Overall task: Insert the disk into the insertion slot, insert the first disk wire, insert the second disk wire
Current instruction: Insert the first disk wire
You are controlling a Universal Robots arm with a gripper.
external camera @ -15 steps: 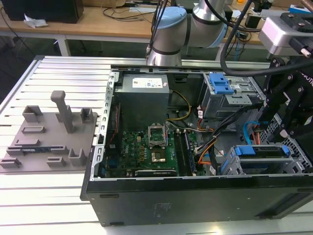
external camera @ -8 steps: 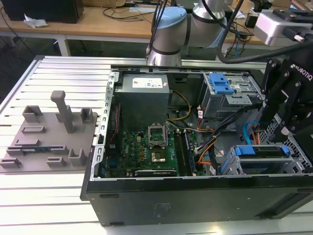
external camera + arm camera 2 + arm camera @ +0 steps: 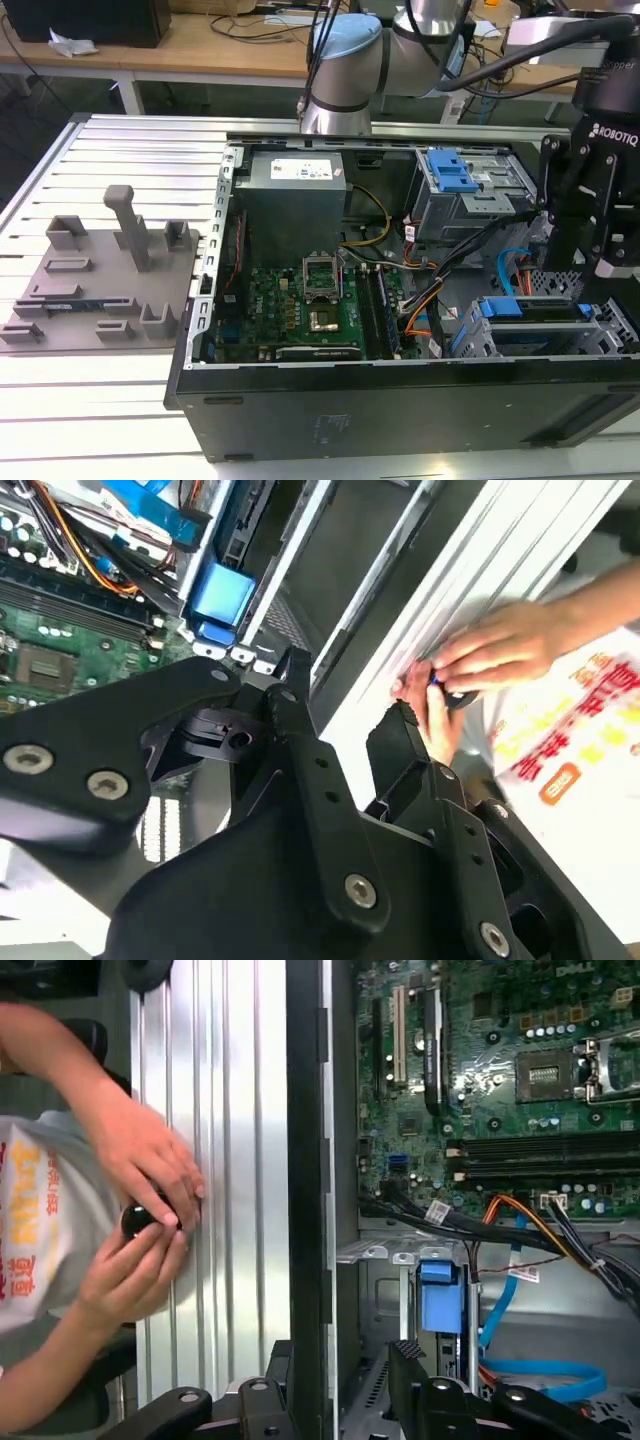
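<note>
Blue-framed disk [image 3: 530, 309] lies inside the slot [image 3: 612, 338], at the corner of the case [image 3: 400, 385] on the exterior view's right; first step judged done. Tool [image 3: 345, 1360] hangs above that corner, fingers [image 3: 408, 1365] apart, holding nothing. Blue cable [image 3: 508, 268] runs down towards the disk; whether either wire is seated cannot be told.

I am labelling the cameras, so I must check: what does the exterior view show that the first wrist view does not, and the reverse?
Exterior view: the robot arm, a grey fixture plate and the power supply. First wrist view: a person's hands around a small black object. Both: the motherboard and the blue caddy.
</note>
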